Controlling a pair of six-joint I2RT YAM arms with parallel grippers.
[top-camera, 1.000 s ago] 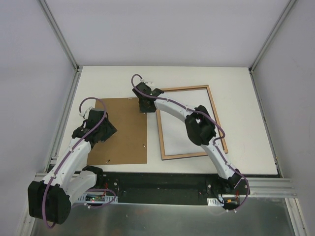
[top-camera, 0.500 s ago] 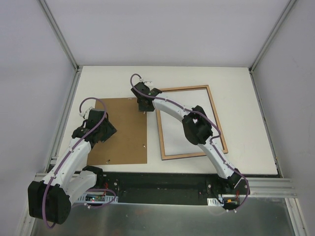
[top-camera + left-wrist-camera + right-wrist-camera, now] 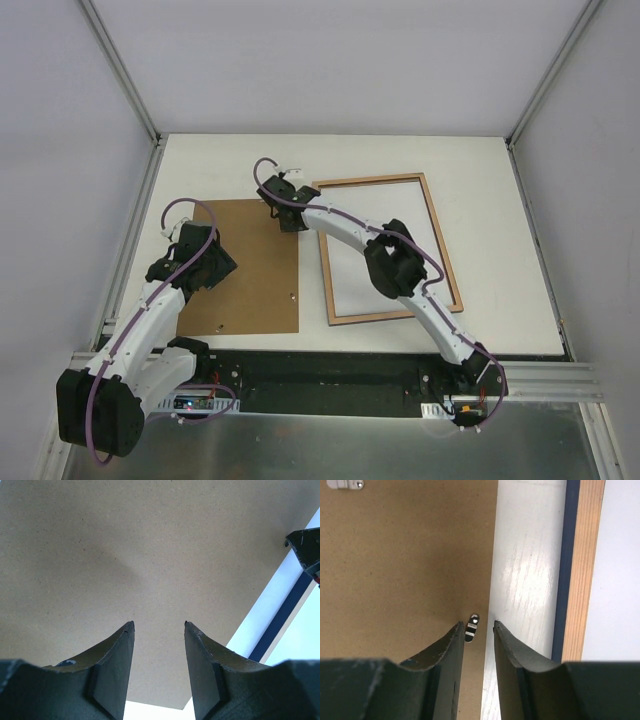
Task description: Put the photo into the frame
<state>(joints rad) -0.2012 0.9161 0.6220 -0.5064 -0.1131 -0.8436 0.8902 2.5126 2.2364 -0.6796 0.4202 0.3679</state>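
The frame (image 3: 370,181) lies at centre right with its light wood back up; its inside looks plain white. Its navy edge shows in the left wrist view (image 3: 282,617), and its wood back shows in the right wrist view (image 3: 582,570). No boardwalk print shows in any view. My right gripper (image 3: 287,220) hangs over the top right corner of the brown backing board (image 3: 250,270). Its jaws stand a little apart over the board's right edge (image 3: 478,625), by a small metal tab (image 3: 471,628). My left gripper (image 3: 215,262) is open and empty over the board's left part (image 3: 159,625).
The backing board fills most of the left wrist view (image 3: 125,555) and the left of the right wrist view (image 3: 405,555), with a white fitting (image 3: 342,484) at its corner. White walls with metal posts close in the table on three sides.
My right gripper has moved slightly left, at the board's top right corner. The left arm, board and frame have not moved.
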